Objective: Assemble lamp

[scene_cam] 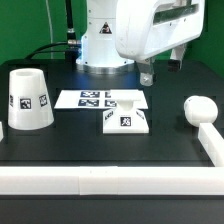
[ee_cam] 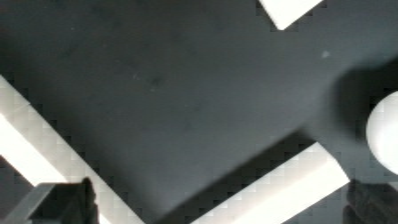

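The flat square base (scene_cam: 127, 120) lies on the black table near the middle. The large cone shade (scene_cam: 28, 100) stands upright at the exterior view's left. The rounded bulb (scene_cam: 200, 108) lies at the exterior view's right, and its edge also shows in the wrist view (ee_cam: 381, 130). My gripper (scene_cam: 147, 72) hangs above the table, behind and between the base and the bulb, touching neither. In the wrist view my gripper (ee_cam: 217, 208) is open, with only the table and a white rail between its dark fingertips (ee_cam: 54, 205).
The marker board (scene_cam: 95, 98) lies flat behind the base. A white rail (scene_cam: 100, 180) borders the table's front, and another (scene_cam: 212, 140) runs along the exterior view's right, by the bulb. White rail strips (ee_cam: 302, 175) show in the wrist view. A white corner (ee_cam: 294, 10) shows there too.
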Robot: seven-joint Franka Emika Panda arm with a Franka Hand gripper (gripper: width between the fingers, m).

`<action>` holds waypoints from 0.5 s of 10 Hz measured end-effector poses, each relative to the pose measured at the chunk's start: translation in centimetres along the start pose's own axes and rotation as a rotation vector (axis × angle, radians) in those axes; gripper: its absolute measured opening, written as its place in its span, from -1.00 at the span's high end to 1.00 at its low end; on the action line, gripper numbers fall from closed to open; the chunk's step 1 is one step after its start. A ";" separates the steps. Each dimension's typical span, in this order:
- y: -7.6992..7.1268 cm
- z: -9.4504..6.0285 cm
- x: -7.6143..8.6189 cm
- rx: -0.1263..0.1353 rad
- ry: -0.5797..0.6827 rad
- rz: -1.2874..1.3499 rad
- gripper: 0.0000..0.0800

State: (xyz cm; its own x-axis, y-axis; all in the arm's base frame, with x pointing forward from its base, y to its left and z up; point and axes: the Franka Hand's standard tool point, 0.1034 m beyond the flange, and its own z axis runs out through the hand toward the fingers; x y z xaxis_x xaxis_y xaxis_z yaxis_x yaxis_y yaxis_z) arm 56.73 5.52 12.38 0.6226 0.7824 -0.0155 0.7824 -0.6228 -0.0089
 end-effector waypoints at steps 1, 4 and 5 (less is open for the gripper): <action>0.0 0.0 0.0 0.000 0.000 0.000 -0.75; 0.0 0.0 0.0 0.000 0.000 0.000 -0.75; 0.0 0.1 -0.3 0.000 0.000 0.005 -0.75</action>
State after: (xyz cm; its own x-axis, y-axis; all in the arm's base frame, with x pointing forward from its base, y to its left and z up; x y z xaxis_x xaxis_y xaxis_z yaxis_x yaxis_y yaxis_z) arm 56.55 5.29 12.33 0.6262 0.7795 -0.0157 0.7795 -0.6264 -0.0087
